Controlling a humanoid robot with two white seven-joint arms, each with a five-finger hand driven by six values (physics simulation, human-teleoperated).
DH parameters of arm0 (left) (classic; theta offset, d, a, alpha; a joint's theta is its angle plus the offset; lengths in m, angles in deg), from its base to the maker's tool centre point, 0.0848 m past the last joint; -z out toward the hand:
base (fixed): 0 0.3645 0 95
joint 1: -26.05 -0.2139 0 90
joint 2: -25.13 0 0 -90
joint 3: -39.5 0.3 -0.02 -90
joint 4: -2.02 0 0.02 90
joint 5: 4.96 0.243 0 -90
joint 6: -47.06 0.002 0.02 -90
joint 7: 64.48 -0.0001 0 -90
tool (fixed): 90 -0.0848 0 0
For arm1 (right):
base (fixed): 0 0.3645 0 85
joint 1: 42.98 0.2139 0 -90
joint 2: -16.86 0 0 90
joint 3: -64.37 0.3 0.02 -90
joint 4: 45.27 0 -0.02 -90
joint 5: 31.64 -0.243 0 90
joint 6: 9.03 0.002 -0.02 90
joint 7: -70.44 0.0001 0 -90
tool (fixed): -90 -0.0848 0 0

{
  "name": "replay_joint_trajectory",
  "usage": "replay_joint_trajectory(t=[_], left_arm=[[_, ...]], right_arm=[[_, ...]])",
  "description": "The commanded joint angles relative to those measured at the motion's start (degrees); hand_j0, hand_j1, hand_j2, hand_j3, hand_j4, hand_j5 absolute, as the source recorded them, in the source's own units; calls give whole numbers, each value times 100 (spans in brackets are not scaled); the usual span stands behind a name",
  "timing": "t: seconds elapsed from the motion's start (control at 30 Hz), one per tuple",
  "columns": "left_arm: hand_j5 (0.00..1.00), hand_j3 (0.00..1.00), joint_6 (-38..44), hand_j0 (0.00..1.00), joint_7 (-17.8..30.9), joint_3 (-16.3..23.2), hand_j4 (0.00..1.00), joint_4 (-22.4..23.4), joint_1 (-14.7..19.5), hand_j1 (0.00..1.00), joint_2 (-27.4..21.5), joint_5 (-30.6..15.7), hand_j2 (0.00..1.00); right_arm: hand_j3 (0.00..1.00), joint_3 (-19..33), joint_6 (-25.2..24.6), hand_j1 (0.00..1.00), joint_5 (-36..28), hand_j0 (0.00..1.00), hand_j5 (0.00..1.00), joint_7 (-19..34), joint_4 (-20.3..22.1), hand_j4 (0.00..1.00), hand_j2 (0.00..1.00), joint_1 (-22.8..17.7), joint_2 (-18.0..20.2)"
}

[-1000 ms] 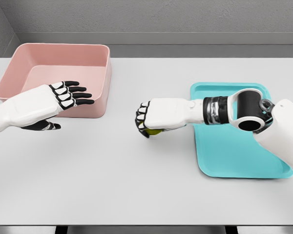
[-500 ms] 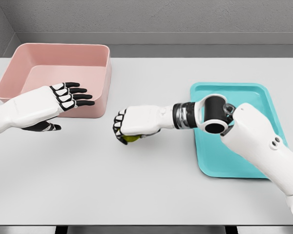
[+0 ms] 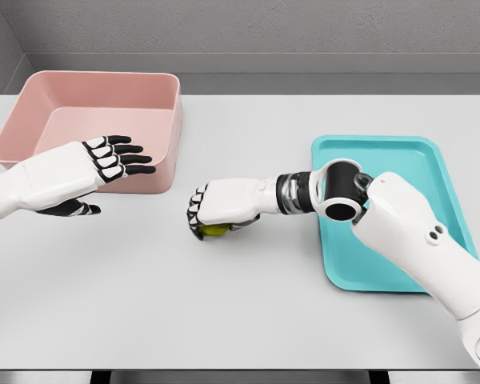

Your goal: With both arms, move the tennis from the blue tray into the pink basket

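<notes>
Nearest the camera runs the front edge of the worktop (image 3: 224,320), a plain pale grey slab, matt and evenly lit, with a dark strip of its underside or frame showing along the bottom of the view. The broad front part of the surface is bare grey.

Further in, the right arm comes in from the lower right and crosses above the blue tray (image 3: 448,264), a shallow turquoise tray with a raised rim and rounded corners lying flat on the right side of the worktop. The right hand (image 3: 224,204) reaches leftward past the tray's left edge, out over the open middle of the surface. Its fingers (image 3: 198,210) are curled down around the tennis ball (image 3: 214,230), of which only a yellow-green sliver shows beneath the palm; whether the ball touches the worktop cannot be told.

At the left, the left hand (image 3: 80,172) hovers palm-side down, fingers stretched out flat and slightly fanned, holding nothing, pointing toward the right hand but well apart from it. It overlaps the front wall of the pink basket (image 3: 168,104), a deep square-cornered tub at the far left.

Beyond the worktop's far edge rises a grey, faintly mottled wall with a darker band at its foot.
</notes>
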Motion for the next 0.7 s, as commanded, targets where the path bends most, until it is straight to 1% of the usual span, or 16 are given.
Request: replay_joint_trajectory(t=[0.0,0.07,0.2,0.23,0.37,0.4,0.43,0.5,0.6,0.63,0.67], left_arm=[[100,100,2,100,-7,0,100,0,0,100,-3,-36,100],[100,100,2,100,-7,0,100,-9,0,100,-11,-45,100],[100,100,2,100,2,0,100,0,0,100,-11,-45,100],[100,100,2,100,-7,0,100,0,0,100,-11,-45,100],[100,100,2,100,-7,0,100,0,0,100,-11,-45,100],[100,100,2,100,-7,0,100,0,0,100,-11,-45,100],[100,100,2,100,-7,0,100,9,0,100,-11,-45,100],[100,100,2,100,-7,0,100,18,0,100,-11,-45,100],[100,100,2,100,2,0,100,27,0,100,-11,-45,100],[100,100,2,100,-7,0,100,27,0,100,-11,-36,100],[100,100,2,100,2,0,100,27,0,100,-3,-36,100]], right_arm=[[86,2,-16,86,-30,86,86,-4,-7,86,86,9,-1],[93,2,-16,93,-30,93,93,-4,-7,93,93,0,-1],[97,19,-16,97,-22,97,97,-4,-7,97,97,0,-1],[99,28,-16,99,-30,99,99,-4,1,99,99,0,-1],[99,72,-16,99,-39,99,99,-4,28,99,99,0,17],[99,142,-16,99,-57,99,99,-4,72,99,99,9,17],[99,326,-16,99,-66,99,99,-4,151,99,99,9,17],[99,546,-16,99,-92,99,99,-4,388,99,99,9,25],[99,836,-16,99,-118,99,99,-4,581,99,99,9,60],[100,1038,-16,100,-118,100,100,-4,722,100,100,-9,78],[100,1345,-16,100,-127,100,100,-4,827,100,100,-44,174]])
